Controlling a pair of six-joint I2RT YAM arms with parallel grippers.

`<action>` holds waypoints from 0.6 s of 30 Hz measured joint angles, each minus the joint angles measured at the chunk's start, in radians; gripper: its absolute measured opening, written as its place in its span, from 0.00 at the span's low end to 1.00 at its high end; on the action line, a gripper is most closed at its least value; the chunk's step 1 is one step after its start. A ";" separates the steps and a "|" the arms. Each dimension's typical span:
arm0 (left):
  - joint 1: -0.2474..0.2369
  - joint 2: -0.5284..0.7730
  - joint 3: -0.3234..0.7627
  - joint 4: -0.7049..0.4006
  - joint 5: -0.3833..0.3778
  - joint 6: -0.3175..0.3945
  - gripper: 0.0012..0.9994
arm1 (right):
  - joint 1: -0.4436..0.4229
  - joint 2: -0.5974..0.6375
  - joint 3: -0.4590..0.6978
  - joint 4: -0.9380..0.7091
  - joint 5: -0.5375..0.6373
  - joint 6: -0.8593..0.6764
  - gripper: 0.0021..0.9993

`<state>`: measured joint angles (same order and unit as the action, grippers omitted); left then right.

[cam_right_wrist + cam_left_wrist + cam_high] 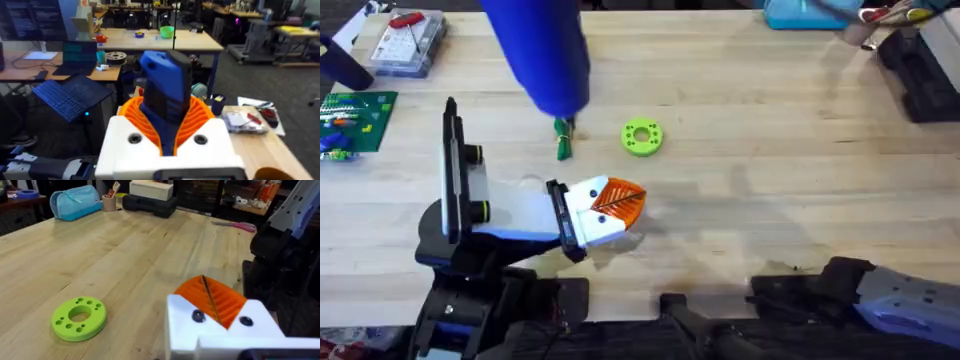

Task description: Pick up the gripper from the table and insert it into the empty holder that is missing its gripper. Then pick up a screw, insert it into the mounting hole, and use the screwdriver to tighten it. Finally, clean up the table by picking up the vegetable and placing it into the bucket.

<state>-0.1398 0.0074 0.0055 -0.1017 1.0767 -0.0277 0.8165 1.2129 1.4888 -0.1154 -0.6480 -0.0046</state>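
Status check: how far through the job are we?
Looks done: the gripper sits in the holder. In hand: the right gripper has its jaws shut on the screwdriver. Left: the vegetable lies on the table; screw state unclear.

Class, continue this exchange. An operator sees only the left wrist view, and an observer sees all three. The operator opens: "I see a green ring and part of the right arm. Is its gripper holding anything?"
Observer: Yes. The right gripper is shut on the blue screwdriver.
Operator: Where is the vegetable?
Observer: It lies on the table, apart from the ring, on the ring's left in the overhead view: vegetable.
Operator: Anything else out of my sight?
Observer: A clear box with a red-handled tool sits at the far left corner.
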 joint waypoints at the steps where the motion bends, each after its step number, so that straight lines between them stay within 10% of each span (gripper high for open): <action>1: 0.000 0.000 0.000 0.000 0.000 0.000 0.01 | 0.000 0.000 -0.011 -0.001 -0.003 0.001 0.09; 18: 0.000 0.000 0.000 0.000 0.000 0.000 0.01 | -0.002 -0.080 -0.205 0.068 -0.016 -0.004 0.09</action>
<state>-0.1398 0.0074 0.0055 -0.1017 1.0767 -0.0277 0.8150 1.1328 1.2838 -0.0477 -0.6640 -0.0082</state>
